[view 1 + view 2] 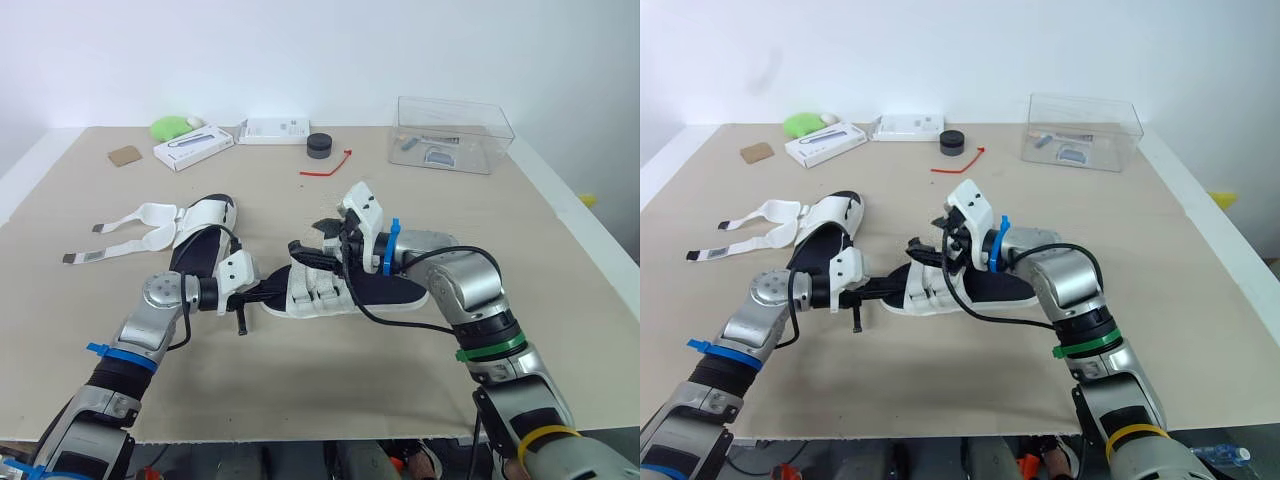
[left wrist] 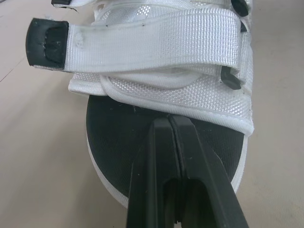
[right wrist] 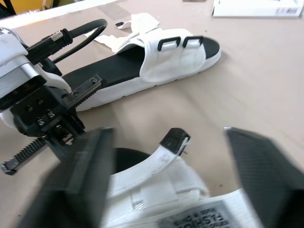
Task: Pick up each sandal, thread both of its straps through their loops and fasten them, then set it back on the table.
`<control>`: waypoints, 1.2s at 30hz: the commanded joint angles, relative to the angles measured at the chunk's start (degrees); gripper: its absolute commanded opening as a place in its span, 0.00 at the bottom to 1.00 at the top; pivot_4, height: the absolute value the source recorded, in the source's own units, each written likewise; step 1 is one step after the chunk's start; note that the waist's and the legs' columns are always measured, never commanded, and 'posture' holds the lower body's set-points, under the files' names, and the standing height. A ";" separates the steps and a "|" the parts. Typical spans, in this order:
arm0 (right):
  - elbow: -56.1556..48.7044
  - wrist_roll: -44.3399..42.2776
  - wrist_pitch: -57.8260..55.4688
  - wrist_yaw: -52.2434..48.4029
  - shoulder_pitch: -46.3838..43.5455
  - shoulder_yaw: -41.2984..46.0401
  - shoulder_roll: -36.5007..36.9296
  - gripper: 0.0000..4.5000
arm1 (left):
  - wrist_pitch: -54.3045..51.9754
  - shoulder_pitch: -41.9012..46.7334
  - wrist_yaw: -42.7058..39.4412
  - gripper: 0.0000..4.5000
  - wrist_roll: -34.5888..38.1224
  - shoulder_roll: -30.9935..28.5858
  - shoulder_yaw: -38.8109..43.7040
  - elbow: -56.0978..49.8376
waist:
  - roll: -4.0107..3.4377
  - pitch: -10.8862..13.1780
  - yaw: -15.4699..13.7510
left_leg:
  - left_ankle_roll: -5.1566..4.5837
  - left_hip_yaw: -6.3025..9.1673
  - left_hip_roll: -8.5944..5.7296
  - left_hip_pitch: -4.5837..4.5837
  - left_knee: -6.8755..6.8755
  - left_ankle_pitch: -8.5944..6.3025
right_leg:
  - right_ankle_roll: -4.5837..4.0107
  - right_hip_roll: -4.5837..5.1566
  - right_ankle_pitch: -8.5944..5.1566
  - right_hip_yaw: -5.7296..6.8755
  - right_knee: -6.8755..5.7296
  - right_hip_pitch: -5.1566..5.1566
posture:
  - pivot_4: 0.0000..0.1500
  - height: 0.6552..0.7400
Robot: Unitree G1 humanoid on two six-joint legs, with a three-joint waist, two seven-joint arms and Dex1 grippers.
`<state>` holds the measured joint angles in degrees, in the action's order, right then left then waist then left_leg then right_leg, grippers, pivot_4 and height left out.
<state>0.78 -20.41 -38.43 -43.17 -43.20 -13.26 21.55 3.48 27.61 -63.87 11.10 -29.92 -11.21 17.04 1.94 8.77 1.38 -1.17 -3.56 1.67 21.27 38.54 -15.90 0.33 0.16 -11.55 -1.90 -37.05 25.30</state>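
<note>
Eye view: two sandals lie on the table (image 1: 300,390). The near sandal (image 1: 385,291) is in the middle. The far sandal (image 1: 203,232) lies to its left, with two straps (image 1: 125,232) spread open. The left tool (image 1: 280,293) is at the near sandal's left end, and the right tool (image 1: 318,240) is over it.

Left wrist view: the left tool's fingers (image 2: 152,166) are pressed together and hold nothing, at the near sandal's black sole (image 2: 123,142).

Right wrist view: the right tool's fingers (image 3: 80,175) stand wide apart and grip nothing. One black-tipped strap (image 3: 142,172) lies between them. The far sandal shows two black loops (image 3: 169,43).
</note>
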 commanded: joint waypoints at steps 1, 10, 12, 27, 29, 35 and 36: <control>-2.94 2.31 5.92 -1.46 -1.25 -0.14 0.19 0.96 | -1.63 -1.26 0.19 0.00 -2.75 -0.64 -1.23 2.14 | 0.00 0.00 0.00 | 0.00 -0.01 0.00 0.00 0.00 0.00 | 0.00 0.00 0.00 0.00 0.00 0.00 | 1.00 1.00; 1.23 4.25 9.28 -6.99 -4.39 -3.02 -3.49 0.44 | -1.35 -1.07 0.21 0.00 -2.76 -0.22 -1.44 2.03 | 0.00 0.00 0.02 | 0.00 0.03 0.00 -0.01 0.00 0.00 | 0.00 -0.01 0.00 0.03 0.00 0.00 | 1.00 1.00; 4.57 5.52 8.51 -7.73 -5.78 -4.52 -4.21 0.22 | -1.32 -1.26 0.16 0.00 -2.72 -0.18 -1.52 1.61 | 0.00 0.00 0.06 | 0.00 -0.02 0.00 -0.04 0.00 0.00 | 0.00 -0.01 0.00 0.03 0.00 -0.01 | 1.00 1.00; 21.99 16.13 13.29 -13.94 -12.26 -9.00 -2.57 0.01 | -1.32 -2.52 0.64 0.00 -2.58 -0.29 -1.52 -0.87 | 0.00 0.00 0.03 | 0.01 -0.03 -0.08 0.04 -0.01 -0.02 | -0.22 0.04 0.11 0.04 0.01 0.02 | 1.00 1.00; 20.79 14.29 12.44 -13.20 -13.18 -5.65 -2.55 0.01 | -1.42 -2.92 0.91 0.00 -2.57 -0.34 -1.40 -1.49 | 0.00 0.00 0.03 | 0.01 -0.02 -0.08 0.04 -0.01 -0.02 | -0.22 0.09 0.11 0.04 0.01 0.02 | 1.00 1.00; 18.09 9.76 10.32 -13.31 -14.41 5.72 5.09 0.22 | -2.71 -4.20 2.92 0.00 -1.35 0.10 -0.51 -6.19 | -0.03 0.02 -0.01 | 0.09 0.01 -0.08 0.18 -0.01 -0.07 | -0.23 0.25 0.10 0.04 0.05 0.09 | 1.00 1.00; 18.16 9.33 11.10 -14.85 -13.62 6.55 7.04 0.29 | -3.51 -4.13 3.52 0.00 -0.48 0.50 0.03 -7.59 | -0.03 0.02 -0.02 | 0.12 0.02 -0.08 0.19 -0.02 -0.10 | -0.22 0.26 0.08 0.04 0.07 0.09 | 1.00 1.00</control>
<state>20.99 -9.55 -28.06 -56.51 -56.27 -9.78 26.95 1.87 24.46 -60.98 10.74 -29.62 -11.22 10.84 1.91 8.78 1.36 -1.06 -3.51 1.58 21.49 38.51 -16.06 0.12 0.41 -11.52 -1.87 -36.95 25.38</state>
